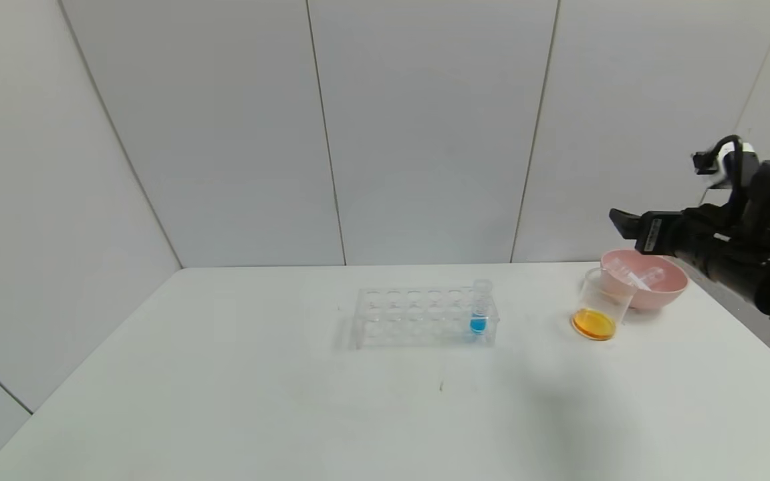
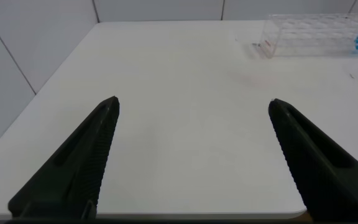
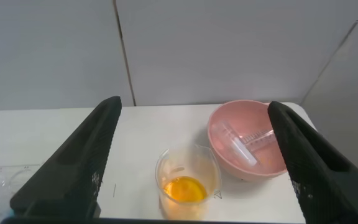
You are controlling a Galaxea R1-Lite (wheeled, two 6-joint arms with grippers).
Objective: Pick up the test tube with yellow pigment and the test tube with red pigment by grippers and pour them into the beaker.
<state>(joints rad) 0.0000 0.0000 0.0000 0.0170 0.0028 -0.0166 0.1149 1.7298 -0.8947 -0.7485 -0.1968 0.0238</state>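
The beaker (image 1: pixel 602 304) stands on the white table at the right and holds orange liquid; it also shows in the right wrist view (image 3: pixel 188 180). Two empty clear test tubes (image 1: pixel 632 275) lie crossed in the pink bowl (image 1: pixel 666 288) just behind it, and they show in the right wrist view (image 3: pixel 241 142) too. No tube with yellow or red liquid is in view. My right gripper (image 1: pixel 625 224) is open and empty in the air above the bowl and beaker (image 3: pixel 194 102). My left gripper (image 2: pixel 194 101) is open and empty over the table's near left part, out of the head view.
A clear tube rack (image 1: pixel 425 317) stands mid-table with one tube of blue liquid (image 1: pixel 479 314) at its right end; the rack also shows in the left wrist view (image 2: pixel 316 34). The pink bowl (image 3: pixel 222 149) sits near the table's right edge. Grey walls enclose the back.
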